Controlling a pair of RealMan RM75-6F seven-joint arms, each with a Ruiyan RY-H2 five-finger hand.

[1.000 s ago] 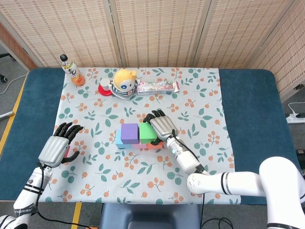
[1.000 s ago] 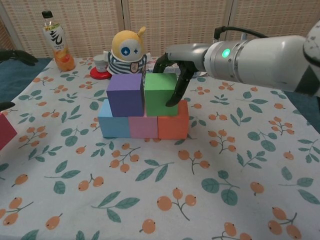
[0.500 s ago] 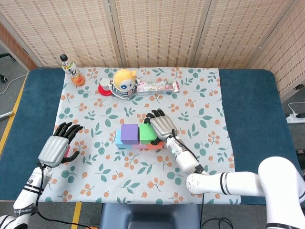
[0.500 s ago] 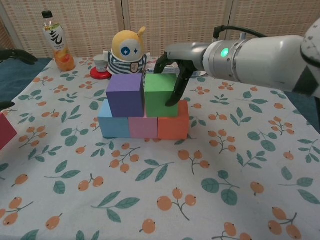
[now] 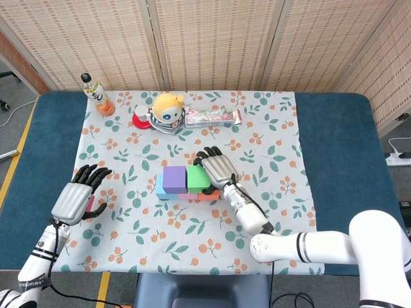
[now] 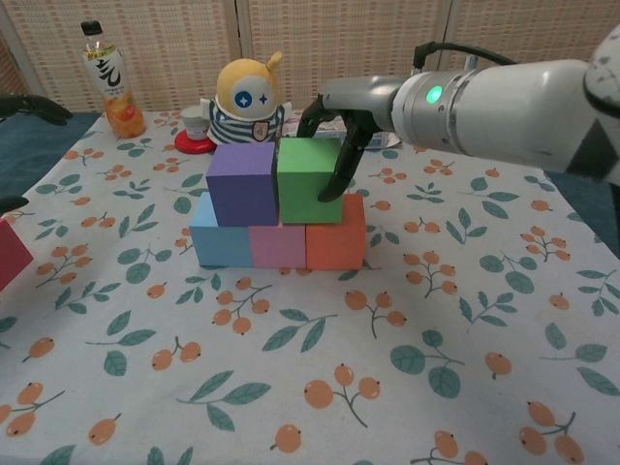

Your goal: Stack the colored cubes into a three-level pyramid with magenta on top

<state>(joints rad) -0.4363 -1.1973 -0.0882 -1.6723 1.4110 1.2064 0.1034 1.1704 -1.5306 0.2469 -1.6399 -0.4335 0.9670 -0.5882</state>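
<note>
At the far left, the left hand [image 5: 78, 196] is seen near the table edge, fingers spread over a magenta cube [image 6: 12, 254], of which only a sliver is shown under the hand in the head view and a corner at the left border of the chest view. Whether the cube is actually gripped cannot be told; the hand seems to hover over or rest on it.

Toward the middle of the floral cloth [image 5: 128, 218], the pyramid is found partly built. A bottom row of three is laid side by side: a light blue cube [image 6: 219, 241], a pink cube [image 6: 278, 245] and an orange cube [image 6: 336, 238], touching one another. On top, a purple cube [image 6: 242, 184] is set over the blue and pink ones, and a green cube [image 6: 308, 181] is placed just beside it, over the pink and orange ones. The cubes are plain, matte, sharp-edged blocks of like size.

The green cube is enclosed by the right hand [image 6: 339, 126], with the dark thumb [image 6: 343, 172] laid across its front face and fingers curled behind its back edge; it appears to be held or pressed against the purple cube.

Two levels are judged complete or nearly so, pending release of the green cube. The top level is left: the magenta cube is yet to be brought across and set on the purple and green pair.

At the back, a bottle [image 5: 97, 95], a round yellow-headed toy [image 5: 168, 111] and a flat packet [image 5: 210, 117] are left standing apart.
</note>
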